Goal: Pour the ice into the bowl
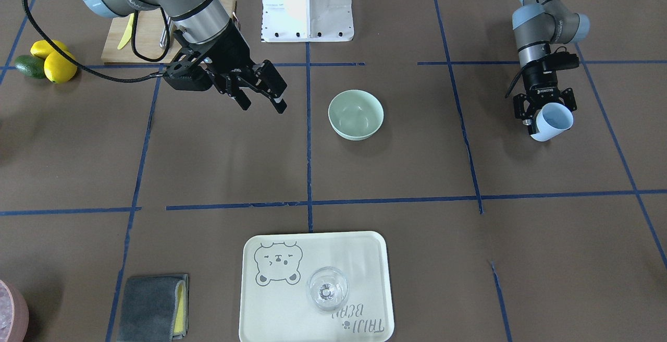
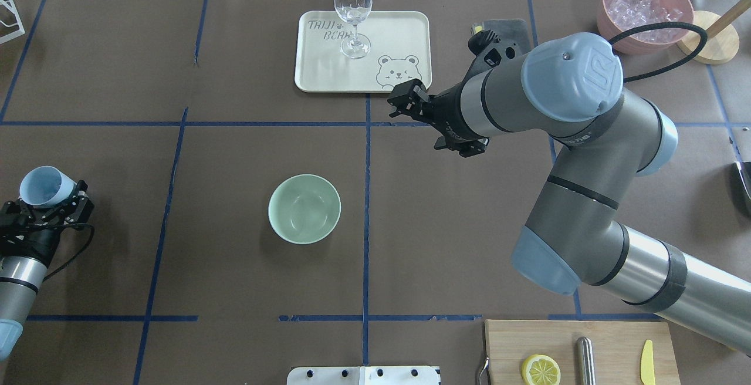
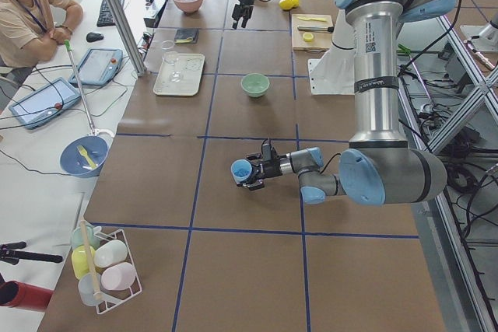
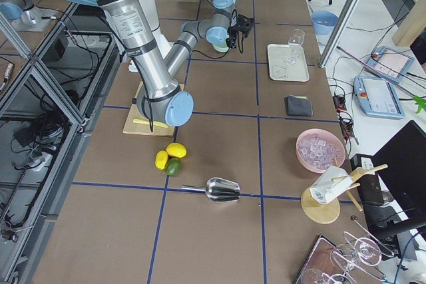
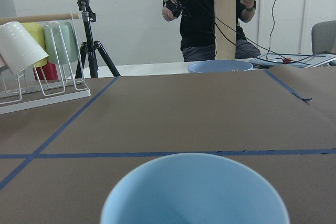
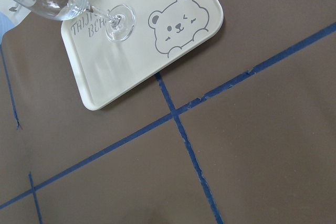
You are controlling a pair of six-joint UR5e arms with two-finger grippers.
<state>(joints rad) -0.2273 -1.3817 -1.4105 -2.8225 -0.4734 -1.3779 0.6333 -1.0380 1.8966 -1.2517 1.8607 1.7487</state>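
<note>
Left hand starts to close on the light blue cup, its mouth facing up, probably for pouring. The bowl sits well apart. Right hand hovers spread and empty, with ice in the pink container well beyond it.

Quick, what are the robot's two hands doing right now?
Left gripper: starting to close on the blue cup.
Right gripper: open, holding nothing.
</note>
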